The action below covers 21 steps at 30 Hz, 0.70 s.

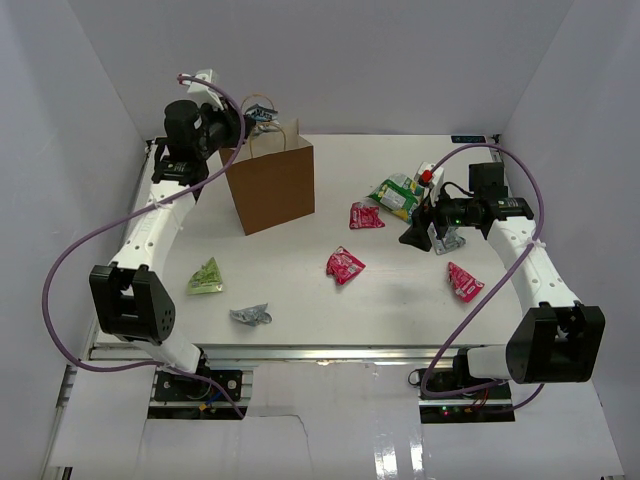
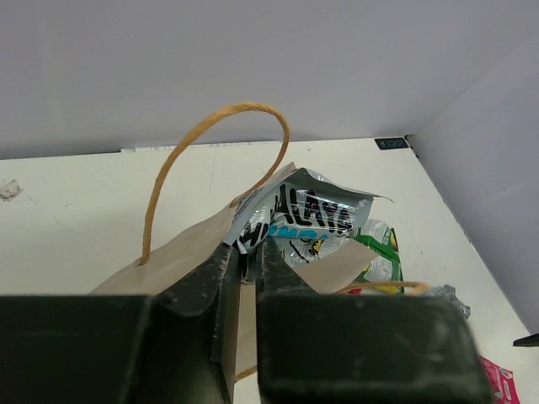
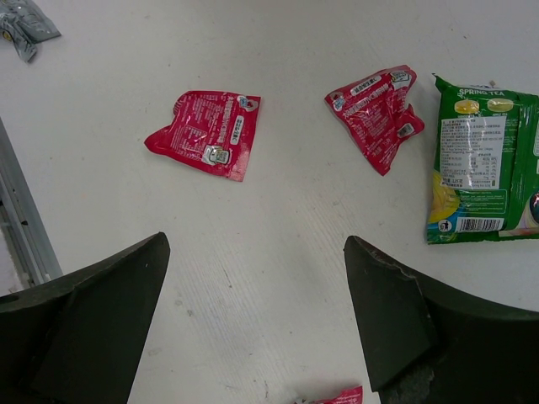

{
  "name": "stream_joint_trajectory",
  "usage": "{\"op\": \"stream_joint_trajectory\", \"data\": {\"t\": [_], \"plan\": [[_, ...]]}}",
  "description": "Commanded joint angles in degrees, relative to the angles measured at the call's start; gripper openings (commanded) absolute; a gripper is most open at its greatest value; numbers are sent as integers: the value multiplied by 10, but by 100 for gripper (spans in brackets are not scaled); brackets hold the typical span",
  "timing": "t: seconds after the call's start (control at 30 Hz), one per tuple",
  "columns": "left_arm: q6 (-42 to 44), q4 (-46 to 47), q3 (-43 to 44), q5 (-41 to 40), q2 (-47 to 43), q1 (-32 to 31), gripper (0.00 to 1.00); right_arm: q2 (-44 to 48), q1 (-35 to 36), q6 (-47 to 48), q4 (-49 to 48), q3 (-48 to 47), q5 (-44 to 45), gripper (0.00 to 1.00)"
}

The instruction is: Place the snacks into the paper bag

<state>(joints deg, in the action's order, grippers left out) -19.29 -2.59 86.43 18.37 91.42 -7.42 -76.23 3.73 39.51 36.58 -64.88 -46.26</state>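
Left wrist: left end effector (image 2: 250, 263) pinches half-hidden silver packet (image 2: 313, 217); right end effector (image 3: 257, 252) spread.

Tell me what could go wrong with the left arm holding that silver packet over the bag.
The silver packet hangs right at the paper bag rim, beside a handle. If it is let go here, it may snag or slide down outside. The left gripper is close to the bag's edge, so pulling away could nudge or tip the light bag.
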Motion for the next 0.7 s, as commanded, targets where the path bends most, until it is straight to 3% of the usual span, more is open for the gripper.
{"op": "stream_joint_trajectory", "data": {"t": [0.0, 0.03, 0.07, 0.27, 0.4, 0.47, 0.57, 0.67], "plan": [[9, -4, 10, -23, -18, -8, 19, 7, -2, 13, 8, -17, -19, 90], [9, -10, 8, -23, -19, -8, 26, 6, -1, 19, 10, -19, -25, 90], [13, -12, 5, -26, -22, -8, 39, -1, 3, 26, 19, -22, -36, 90], [21, -18, 8, -52, -57, -8, 73, -43, 87, 37, 15, -46, -2, 91], [33, -36, 8, -84, -91, -8, 77, -74, 163, -41, -48, -45, 78, 93], [35, -48, 2, -119, -124, -8, 79, -102, 202, -141, -79, -46, 148, 95], [20, -74, -45, -155, -191, -8, 83, -153, 258, -278, -124, -60, 281, 92], [-11, -104, -130, -179, -278, -8, 87, -201, 305, -352, -146, -76, 390, 90]]}}
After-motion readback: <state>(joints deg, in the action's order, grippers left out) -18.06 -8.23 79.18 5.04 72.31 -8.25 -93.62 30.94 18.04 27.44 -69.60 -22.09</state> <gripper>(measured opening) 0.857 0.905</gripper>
